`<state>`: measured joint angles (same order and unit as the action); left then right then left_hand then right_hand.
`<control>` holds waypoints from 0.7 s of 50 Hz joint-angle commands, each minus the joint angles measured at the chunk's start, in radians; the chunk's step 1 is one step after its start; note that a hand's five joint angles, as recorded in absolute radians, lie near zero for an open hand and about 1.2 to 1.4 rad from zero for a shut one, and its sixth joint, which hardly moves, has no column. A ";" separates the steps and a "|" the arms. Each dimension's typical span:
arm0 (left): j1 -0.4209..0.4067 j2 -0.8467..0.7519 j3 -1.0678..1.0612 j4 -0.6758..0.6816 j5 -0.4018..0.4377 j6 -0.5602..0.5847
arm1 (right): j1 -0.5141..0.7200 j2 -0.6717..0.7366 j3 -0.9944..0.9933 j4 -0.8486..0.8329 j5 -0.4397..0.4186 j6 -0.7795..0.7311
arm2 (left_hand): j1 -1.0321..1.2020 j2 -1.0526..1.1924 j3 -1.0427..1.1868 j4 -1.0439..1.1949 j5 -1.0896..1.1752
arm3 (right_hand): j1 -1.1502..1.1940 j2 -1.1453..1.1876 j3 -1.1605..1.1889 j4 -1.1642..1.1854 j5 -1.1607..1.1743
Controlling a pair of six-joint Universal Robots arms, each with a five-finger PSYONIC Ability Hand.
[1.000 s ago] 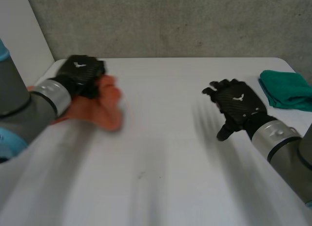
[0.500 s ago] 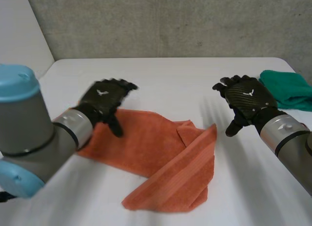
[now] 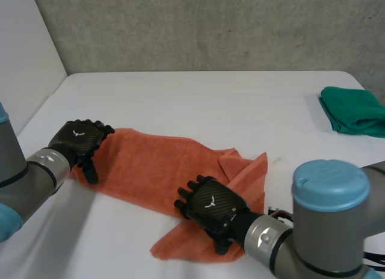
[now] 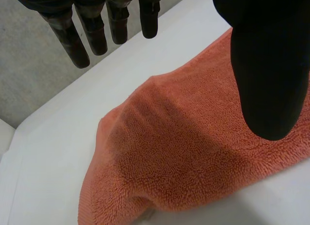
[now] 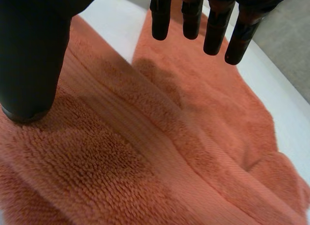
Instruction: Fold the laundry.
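An orange towel [image 3: 150, 174] lies crumpled on the white table [image 3: 210, 104], with a folded-over flap at its right side. My left hand [image 3: 79, 141] hovers over the towel's left end, fingers straight and apart, holding nothing. In the left wrist view the towel [image 4: 193, 152] lies below the fingers [image 4: 68, 33] and thumb. My right hand [image 3: 210, 204] is above the towel's lower right part, open as well. The right wrist view has the towel [image 5: 160, 152] under the spread fingers [image 5: 160, 19].
A folded green cloth [image 3: 355, 110] lies at the table's far right edge. A grey wall [image 3: 210, 26] stands behind the table. Bare tabletop stretches between the towel and the green cloth.
The left hand let go of the bunched towel, which now lies spread on the table, and drew back to its left end. The right hand came down from the right onto the towel's lower right.
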<state>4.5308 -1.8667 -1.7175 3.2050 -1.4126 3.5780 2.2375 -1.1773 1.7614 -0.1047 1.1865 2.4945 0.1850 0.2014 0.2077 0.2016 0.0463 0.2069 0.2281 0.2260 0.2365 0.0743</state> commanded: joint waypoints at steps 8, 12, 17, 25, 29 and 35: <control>-0.015 0.037 -0.045 0.064 0.000 -0.013 | -0.021 0.044 -0.057 -0.085 0.064 0.092 | 0.011 -0.006 -0.012 -0.006 -0.025 | 1.189 1.168 1.170 1.160 1.147; -0.012 0.035 -0.047 0.065 0.000 -0.013 | -0.156 -0.005 -0.080 -0.119 0.117 0.165 | 0.008 -0.008 -0.015 -0.009 -0.028 | 1.189 1.168 1.170 1.160 1.147; -0.010 0.034 -0.048 0.067 0.000 -0.013 | -0.341 -0.038 -0.126 -0.124 0.149 0.205 | 0.008 -0.008 -0.015 -0.009 -0.028 | 1.189 1.168 1.170 1.160 1.147; -0.006 0.032 -0.060 0.070 0.000 -0.013 | -0.501 0.036 -0.194 -0.110 0.211 0.173 | 0.002 -0.014 -0.021 -0.014 -0.034 | 1.189 1.168 1.170 1.160 1.147; -0.006 0.031 -0.069 0.088 0.000 -0.012 | -0.516 0.038 -0.181 -0.076 0.197 0.144 | 0.005 -0.011 -0.018 -0.012 -0.031 | 1.189 1.168 1.170 1.160 1.147; -0.006 0.032 -0.073 0.104 0.000 -0.013 | -0.322 -0.069 -0.120 0.008 0.017 0.168 | 0.008 -0.008 -0.015 -0.009 -0.028 | 0.032 0.011 0.013 0.002 -0.010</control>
<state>4.5248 -1.8362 -1.7868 3.2948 -1.4129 3.5659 1.7359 -1.1492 1.5898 -0.1730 1.3620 2.6469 0.1850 0.2014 0.2078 0.2015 0.0463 0.5205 0.6583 0.6714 0.6733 0.5107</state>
